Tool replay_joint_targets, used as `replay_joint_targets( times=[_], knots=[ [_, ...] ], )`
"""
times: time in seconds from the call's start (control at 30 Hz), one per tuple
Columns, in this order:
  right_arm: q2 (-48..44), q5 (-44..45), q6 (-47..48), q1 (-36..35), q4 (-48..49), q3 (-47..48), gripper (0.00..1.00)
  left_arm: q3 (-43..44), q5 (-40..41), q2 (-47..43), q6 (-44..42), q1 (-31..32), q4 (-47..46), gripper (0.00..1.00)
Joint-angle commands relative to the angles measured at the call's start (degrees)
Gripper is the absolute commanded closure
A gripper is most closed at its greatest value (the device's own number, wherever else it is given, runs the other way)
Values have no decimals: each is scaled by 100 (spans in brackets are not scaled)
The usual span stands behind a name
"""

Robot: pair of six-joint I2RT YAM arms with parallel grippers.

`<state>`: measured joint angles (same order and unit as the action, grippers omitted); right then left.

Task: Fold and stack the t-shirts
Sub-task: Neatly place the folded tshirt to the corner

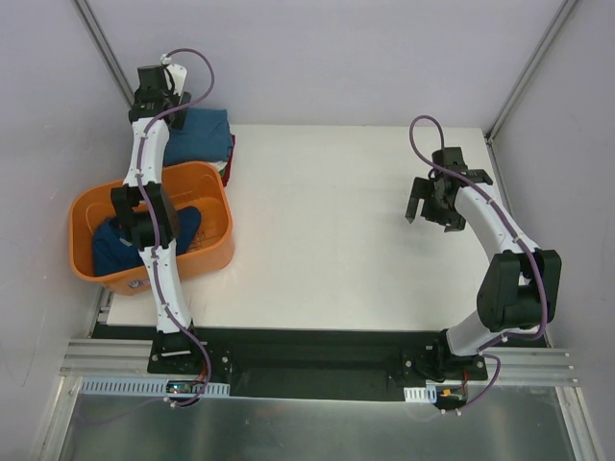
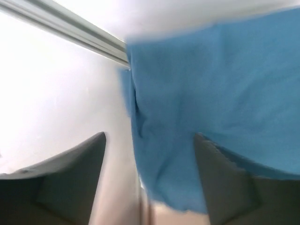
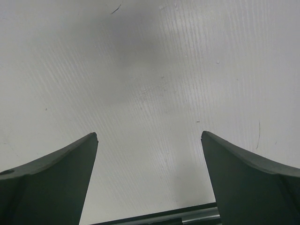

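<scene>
A stack of folded t-shirts sits at the far left corner of the table, a blue t-shirt point(image 1: 202, 134) on top and a red edge point(image 1: 229, 169) showing below it. My left gripper point(image 1: 161, 94) hovers over the stack's far left end. In the blurred left wrist view that left gripper point(image 2: 150, 136) is open, with the blue t-shirt point(image 2: 211, 89) lying loose between and beyond its fingers. Another dark blue t-shirt point(image 1: 115, 246) lies crumpled in the orange tub point(image 1: 213, 184). My right gripper point(image 1: 429, 206) hangs open over the bare table at the right, with nothing between its fingers point(image 3: 70, 168).
The orange tub stands at the table's near left, and my left arm passes over it. A metal frame post point(image 2: 65, 30) and the enclosure walls stand close behind the stack. The white table point(image 1: 327, 221) spreads between the two arms.
</scene>
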<state>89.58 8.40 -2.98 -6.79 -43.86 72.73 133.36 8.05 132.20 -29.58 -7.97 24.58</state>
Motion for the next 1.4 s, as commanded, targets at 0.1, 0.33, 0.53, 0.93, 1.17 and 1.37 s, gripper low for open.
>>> replay_joint_targets(
  times=[0.1, 0.33, 0.53, 0.93, 1.17, 1.37],
  knots=[
    [-151, 153, -71, -42, -158, 277, 3, -20, 197, -563, 233, 14, -340, 1],
    [-397, 47, -53, -51, 17, 163, 3, -591, -199, -1284, 812, 400, -331, 1],
    [-731, -216, -79, -33, 395, -136, 3, -1180, -796, -2110, 1987, 1077, -313, 1],
    [-1566, -1042, -168, 265, 1871, -1584, 3, -3858, -1061, -3859, 4687, 2745, -348, 1],
    [-2391, -1060, -53, 239, 2522, -2647, 3, -6400, -920, -4668, 5032, 3942, -867, 1],
    [-2998, -876, -176, 230, 2900, -3335, 3, -7569, -1103, -5274, 5462, 4128, -1481, 1]
  ],
)
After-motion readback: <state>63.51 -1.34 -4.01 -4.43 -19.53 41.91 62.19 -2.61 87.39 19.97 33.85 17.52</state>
